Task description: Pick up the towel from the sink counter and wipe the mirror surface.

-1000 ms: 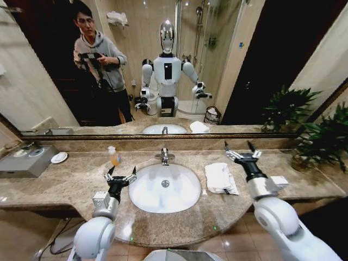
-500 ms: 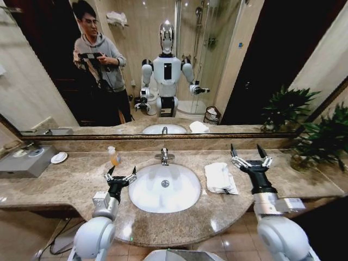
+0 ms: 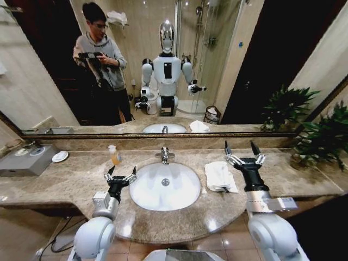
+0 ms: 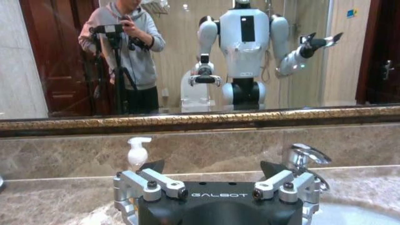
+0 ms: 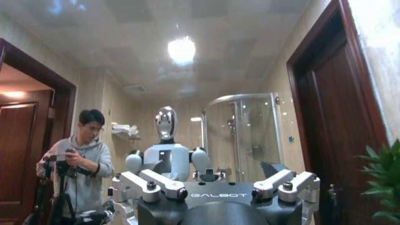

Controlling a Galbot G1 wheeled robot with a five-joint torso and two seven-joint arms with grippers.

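White towel [image 3: 220, 176] folded, lying flat on table [image 3: 65, 182] right of basin. Right claw [image 3: 242, 153] released just beside it; left claw [image 3: 120, 174] released.

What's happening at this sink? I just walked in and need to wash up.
A two-armed robot faces the mirror surface. Its right gripper hovers open beside the towel, which lies untouched on the sink counter right of the basin. The left gripper waits open by the basin's left rim.

1 towel [image 3: 220, 177], 1 basin [image 3: 165, 186], 1 faucet [image 3: 165, 156], 1 soap btl [image 3: 115, 156], 2 end effectors [image 3: 120, 173] [image 3: 240, 150]
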